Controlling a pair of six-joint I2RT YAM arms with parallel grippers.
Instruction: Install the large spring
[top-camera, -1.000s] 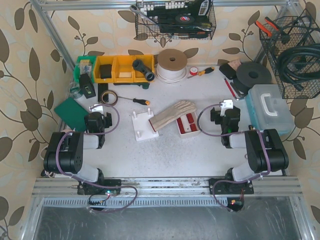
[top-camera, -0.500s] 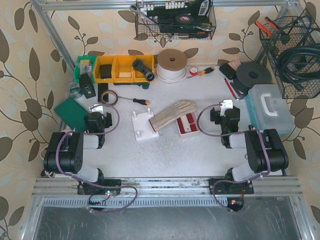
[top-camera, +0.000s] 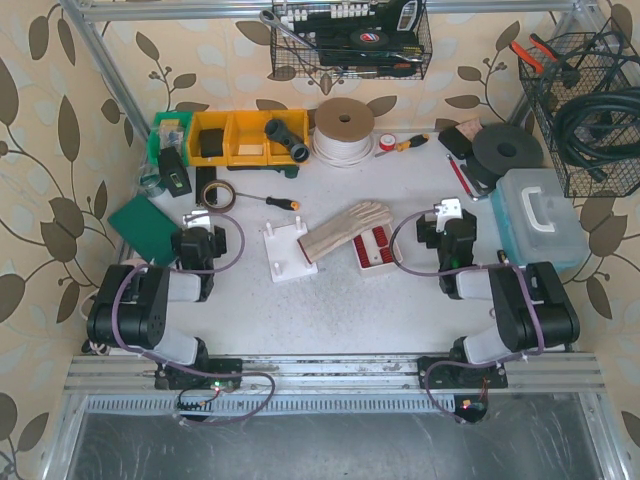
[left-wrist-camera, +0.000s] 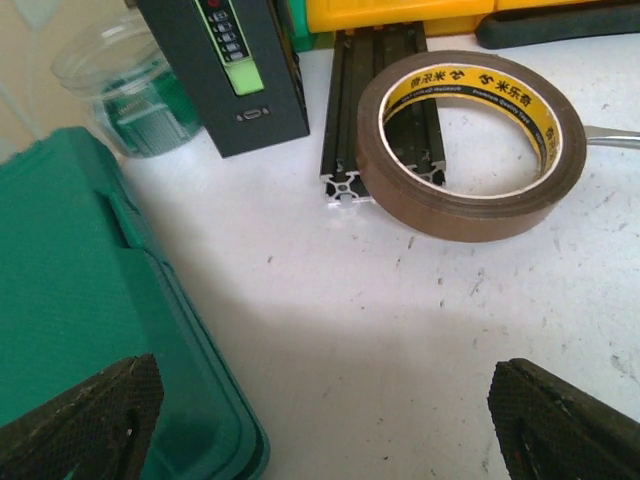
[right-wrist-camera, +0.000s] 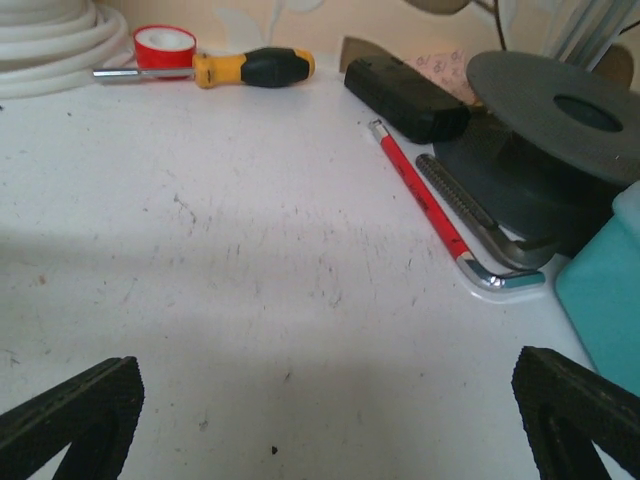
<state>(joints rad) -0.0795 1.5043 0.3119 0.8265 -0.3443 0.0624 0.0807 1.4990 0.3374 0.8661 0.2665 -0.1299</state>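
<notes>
Progress nil: your left end effector (left-wrist-camera: 320, 425) and right end effector (right-wrist-camera: 320, 415) hang open and empty, no spring visible on white peg fixture (top-camera: 288, 255).

Beige wall (top-camera: 45, 190) papered with brown leaves encloses a scuffed white bench (top-camera: 330, 315) under even light; silver frame posts (top-camera: 108, 85) rise at the corners, a black wire basket (top-camera: 428, 45) hangs behind, a side basket (top-camera: 590, 188) hangs right, and a ribbed metal rail (top-camera: 330, 375) edges the near side
</notes>
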